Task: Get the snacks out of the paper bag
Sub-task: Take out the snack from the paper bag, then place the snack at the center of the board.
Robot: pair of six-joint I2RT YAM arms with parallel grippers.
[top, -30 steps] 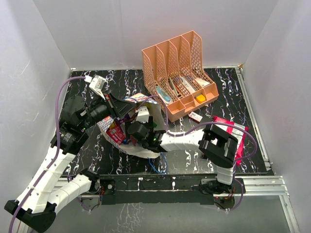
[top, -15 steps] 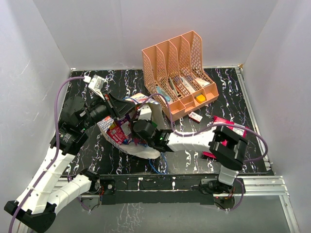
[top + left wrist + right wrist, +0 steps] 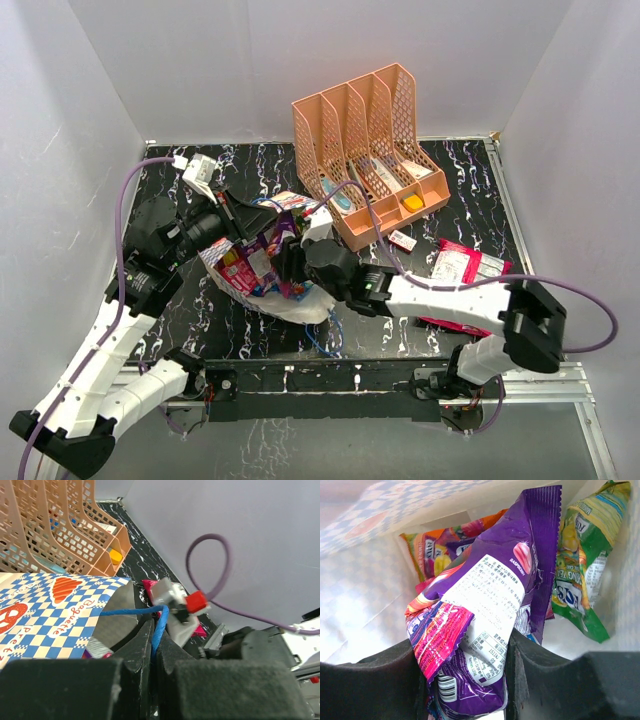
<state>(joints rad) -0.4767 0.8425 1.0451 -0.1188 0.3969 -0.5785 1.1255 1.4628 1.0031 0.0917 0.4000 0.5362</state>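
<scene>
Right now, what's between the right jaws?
The purple snack packet, clamped between the right gripper's jaws inside the paper bag, as the right wrist view shows.

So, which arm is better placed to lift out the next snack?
Right. The right pincer is shut on the purple packet inside the paper bag; the left pincer is busy, clamping the blue cord handle.

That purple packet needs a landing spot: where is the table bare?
Bare table lies right of the peach organizer, behind the packets already out. Crowded around the paper bag, where the left gripper and right gripper work.
</scene>
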